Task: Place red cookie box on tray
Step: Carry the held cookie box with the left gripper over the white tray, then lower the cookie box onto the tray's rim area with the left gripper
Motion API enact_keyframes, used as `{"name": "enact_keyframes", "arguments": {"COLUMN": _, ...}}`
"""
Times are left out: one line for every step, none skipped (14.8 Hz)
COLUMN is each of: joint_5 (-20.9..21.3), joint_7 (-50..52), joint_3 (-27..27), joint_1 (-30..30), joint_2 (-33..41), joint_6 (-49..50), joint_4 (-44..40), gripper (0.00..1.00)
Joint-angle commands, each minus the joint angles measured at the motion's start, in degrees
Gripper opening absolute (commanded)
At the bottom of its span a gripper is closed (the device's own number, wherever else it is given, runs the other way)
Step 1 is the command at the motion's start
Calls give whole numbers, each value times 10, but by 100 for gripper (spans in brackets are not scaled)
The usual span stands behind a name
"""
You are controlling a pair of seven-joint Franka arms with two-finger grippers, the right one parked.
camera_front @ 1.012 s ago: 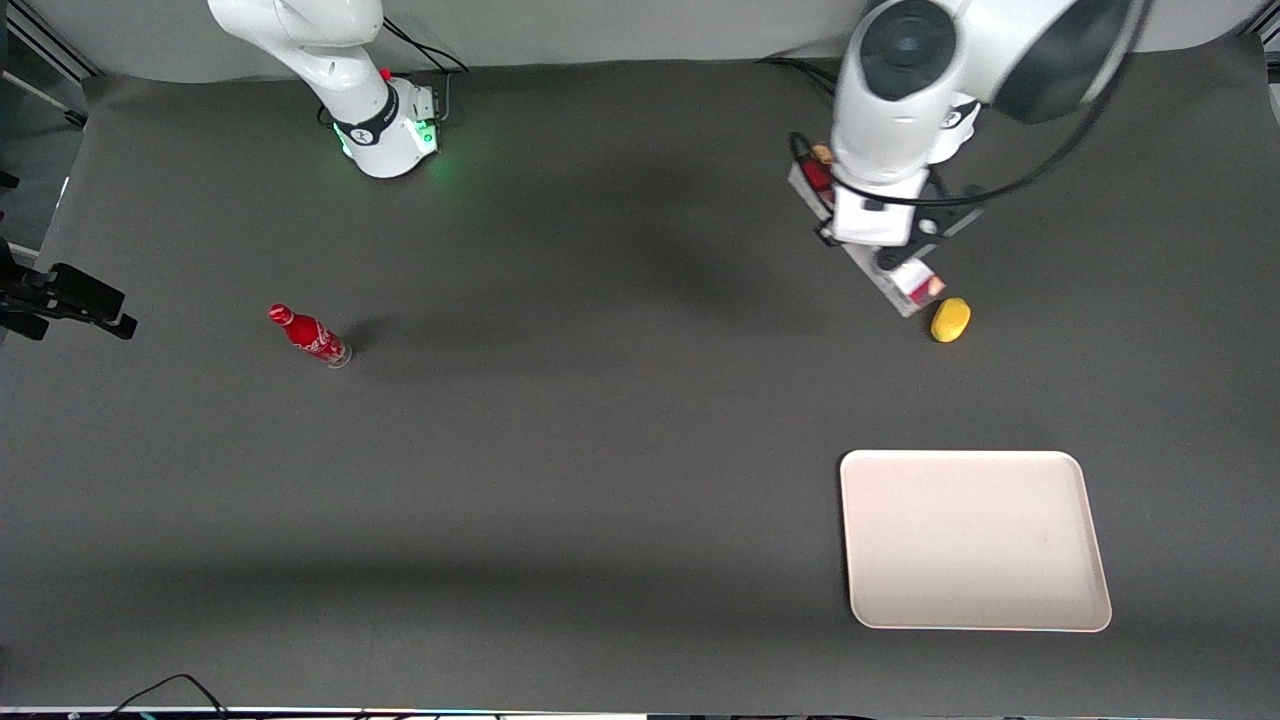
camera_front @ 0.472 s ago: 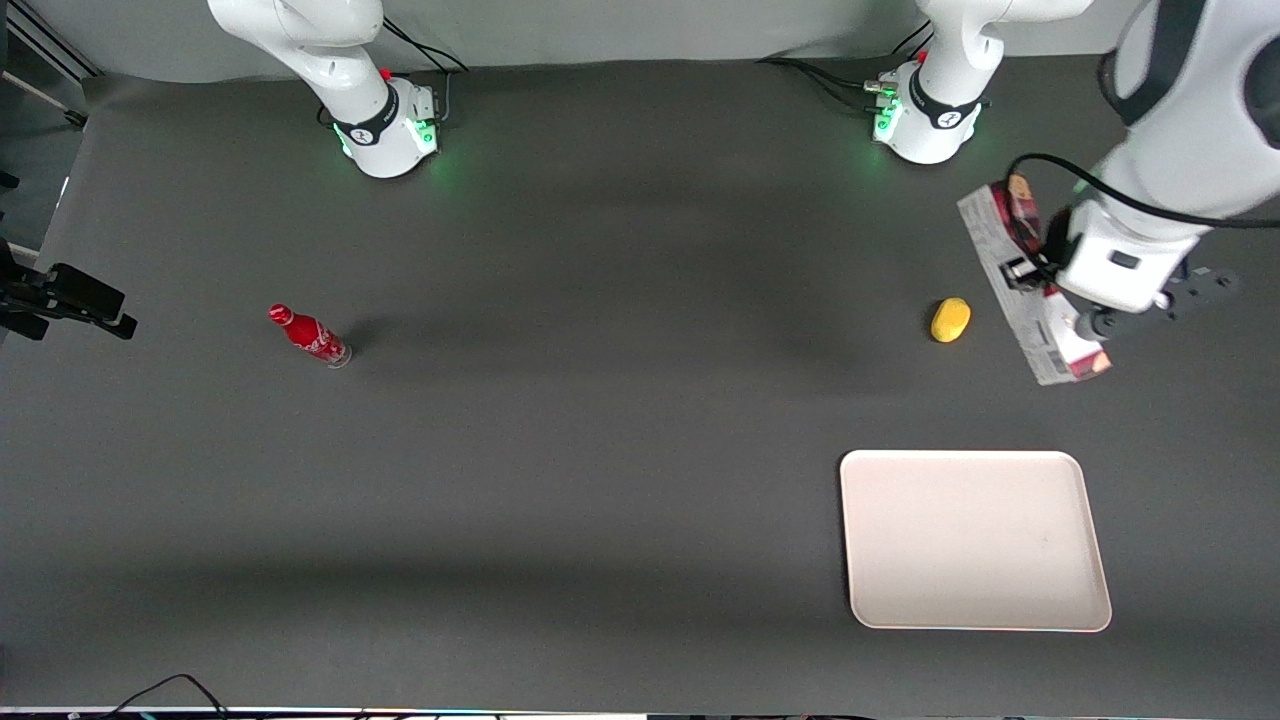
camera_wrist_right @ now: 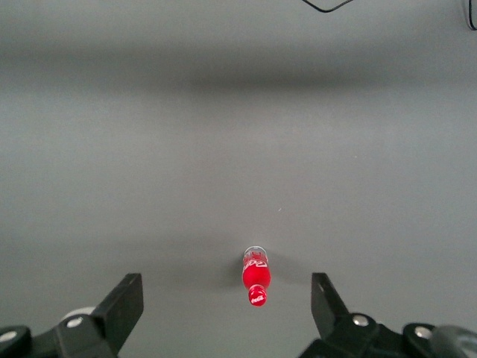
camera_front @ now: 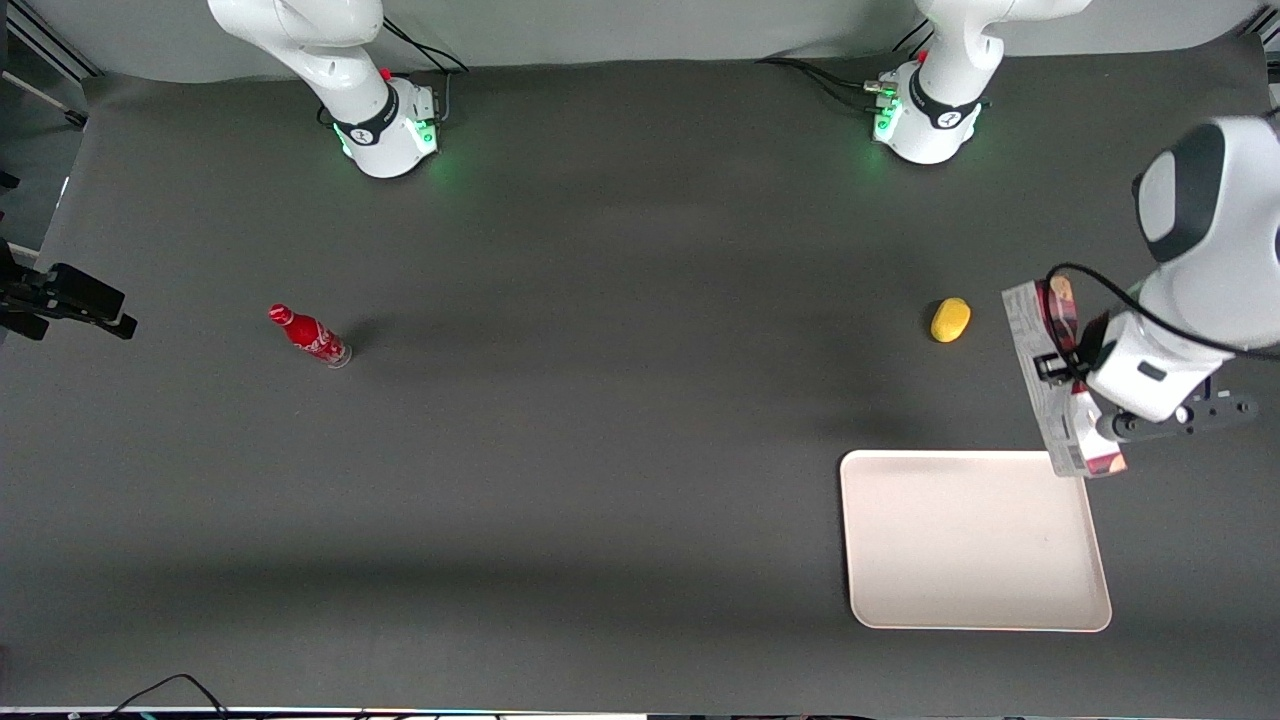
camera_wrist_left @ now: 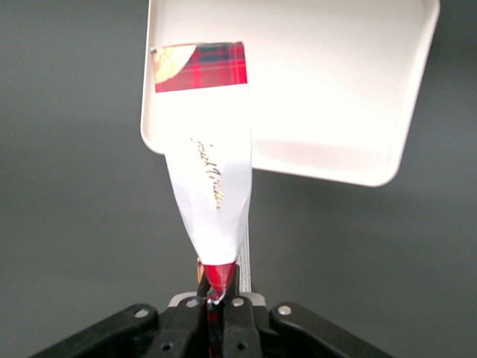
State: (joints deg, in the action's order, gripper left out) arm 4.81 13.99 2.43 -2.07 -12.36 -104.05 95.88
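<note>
My left gripper [camera_front: 1068, 378] is shut on the red cookie box [camera_front: 1048, 370], a long narrow carton with dark red faces and a white-grey printed side, held in the air. The box's nearer end hangs over the tray's corner that is farthest from the front camera, at the working arm's end. The wrist view shows the box [camera_wrist_left: 207, 164] running out from between my fingers [camera_wrist_left: 216, 298], its tartan end above the tray [camera_wrist_left: 335, 82]. The cream-white tray [camera_front: 970, 540] lies flat on the table, nearer to the front camera than the gripper.
A yellow lemon-like object [camera_front: 950, 319] lies on the grey mat beside the held box, farther from the camera than the tray. A small red bottle [camera_front: 308, 334] lies toward the parked arm's end of the table.
The arm has carried the box from the far part of the table, past the yellow object, toward the front camera to the tray's corner. The gripper has stayed shut on the box throughout.
</note>
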Motion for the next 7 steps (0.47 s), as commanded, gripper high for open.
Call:
{"name": "enact_keyframes", "arguments": {"joint_5": 8, "joint_7": -58, "joint_3": -3, "joint_1": 8, "joint_2": -69, "joint_6": -57, "joint_4": -28, "gripper": 0}}
{"name": "enact_keyframes", "arguments": {"joint_5": 7, "joint_7": -80, "joint_3": -7, "joint_1": 10, "joint_2": -86, "joint_6": -82, "joint_4": -28, "gripper": 0}}
{"name": "enact_keyframes", "arguments": {"joint_5": 6, "joint_7": -108, "joint_3": -14, "joint_1": 10, "joint_2": -107, "joint_6": -103, "joint_4": -31, "gripper": 0}}
{"name": "enact_keyframes", "arguments": {"joint_5": 6, "joint_7": -135, "joint_3": -25, "joint_1": 10, "joint_2": -130, "joint_6": -115, "joint_4": -40, "gripper": 0}}
{"name": "enact_keyframes", "arguments": {"joint_5": 5, "joint_7": -159, "joint_3": -36, "joint_1": 10, "joint_2": -152, "joint_6": -119, "joint_4": -56, "gripper": 0}}
{"name": "enact_keyframes", "arguments": {"joint_5": 5, "joint_7": -179, "joint_3": -46, "joint_1": 10, "joint_2": -174, "joint_6": -119, "joint_4": -78, "gripper": 0}}
{"name": "enact_keyframes", "arguments": {"joint_5": 3, "joint_7": -192, "joint_3": -52, "joint_1": 11, "joint_2": -196, "joint_6": -119, "joint_4": -101, "gripper": 0}}
